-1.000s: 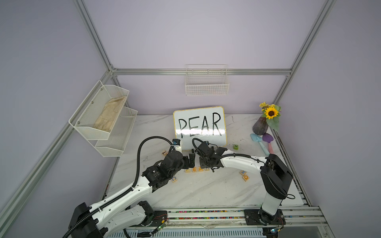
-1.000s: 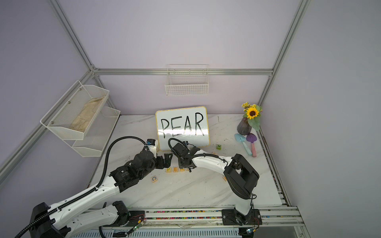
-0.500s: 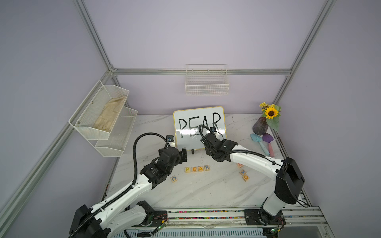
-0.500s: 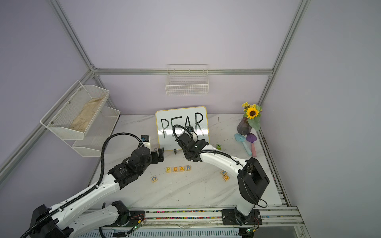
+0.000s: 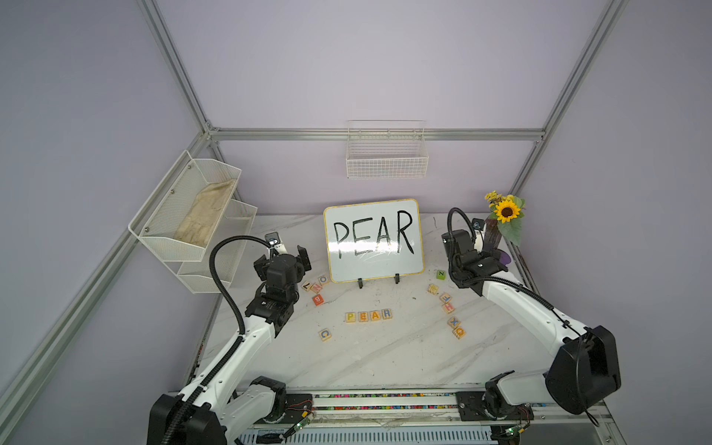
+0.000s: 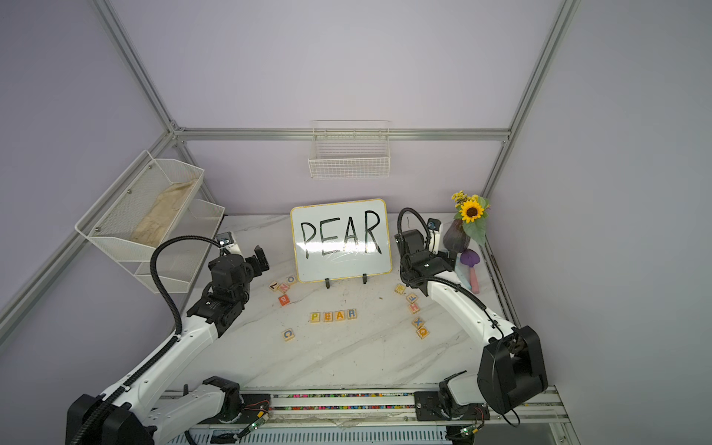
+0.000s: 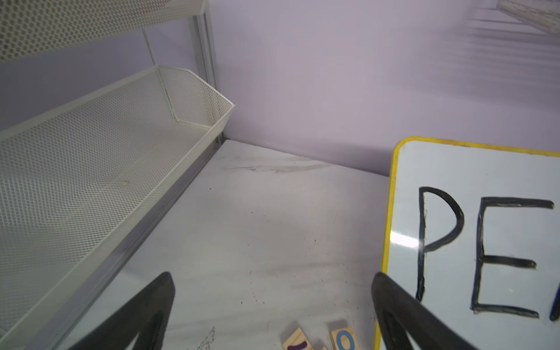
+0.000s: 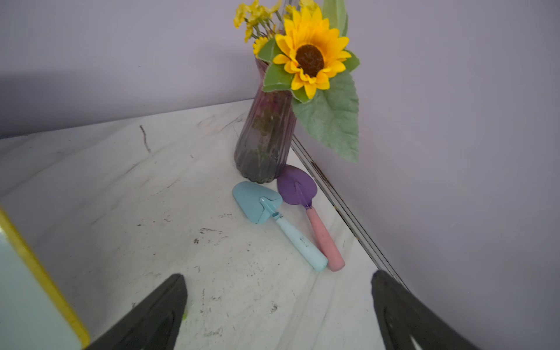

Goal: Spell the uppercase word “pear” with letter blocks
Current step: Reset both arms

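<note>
The left pincer [image 7: 272, 278] is released, jaws spread wide, and raised above the white marbled worktop [image 5: 385, 358]. A cream mesh wall shelf [image 7: 106, 151] hangs ahead of it on its left. The yellow-rimmed whiteboard [image 7: 472, 242], handwritten PEAR, stands close on its right. A spare wooden cube lettered O [image 7: 344, 339] lies well below its fingers, off toward the whiteboard.

The right pincer [image 8: 278, 277] is released, jaws spread wide, and clear of the worktop. Ahead of it stands a ribbed purple glass vase [image 8: 266, 142] holding a sunflower [image 8: 309, 59]. A light-blue toy trowel [image 8: 272, 218] and a purple trowel with a pink handle [image 8: 303, 200] lie side by side at the vase's foot.

The letter blocks [image 6: 339, 315], four small light-wood cubes, sit in one straight row on the worktop. The row lies between the two pincers, well apart from each and nearer the arm bases than either. From the left pincer's side to the right pincer's side stand the yellow P [image 5: 350, 316], orange E [image 5: 363, 316], orange A [image 5: 375, 315] and bluish R [image 5: 386, 314]. Whether neighbouring blocks touch cannot be told.

A wooden cube lettered C [image 5: 324, 334] lies near the P end of the row, on the left pincer's side. Wooden cubes lettered X [image 5: 454, 322] and Q [image 5: 459, 332] lie on the right pincer's side.
</note>
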